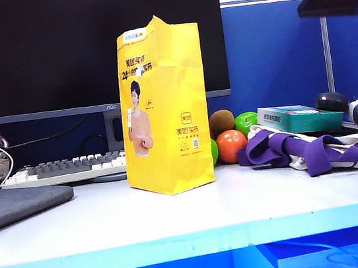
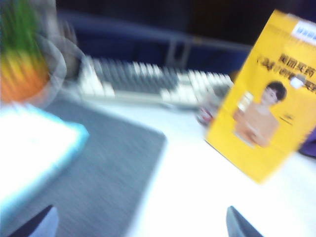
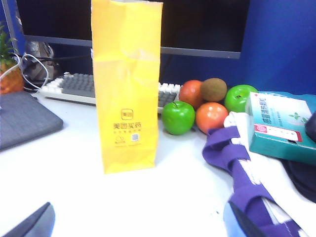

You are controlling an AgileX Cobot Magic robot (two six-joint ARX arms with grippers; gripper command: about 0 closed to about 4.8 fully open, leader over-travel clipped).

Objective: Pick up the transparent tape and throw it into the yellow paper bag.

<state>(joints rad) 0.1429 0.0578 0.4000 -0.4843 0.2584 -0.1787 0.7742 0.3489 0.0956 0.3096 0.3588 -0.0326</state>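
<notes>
The transparent tape roll seems to be on the table, beside the tall yellow paper bag [image 1: 163,106], upright mid-table. Left gripper [image 2: 140,222] and right gripper [image 3: 138,219] hover nearby, jaws wide, empty. Confirm tape's location first.

The whole left wrist view is smeared: the keyboard [image 2: 148,86], the bag [image 2: 269,106] and its print are soft, and the bag's top corner runs off the edge at 2 o'clock. Only the tips of the left fingers [image 2: 34,224] show, cut off at 6 o'clock. In the right wrist view the right fingers [image 3: 32,222] are cropped likewise. The bag hides part of the monitor [image 1: 41,53] and one green ball [image 1: 214,150].
</notes>
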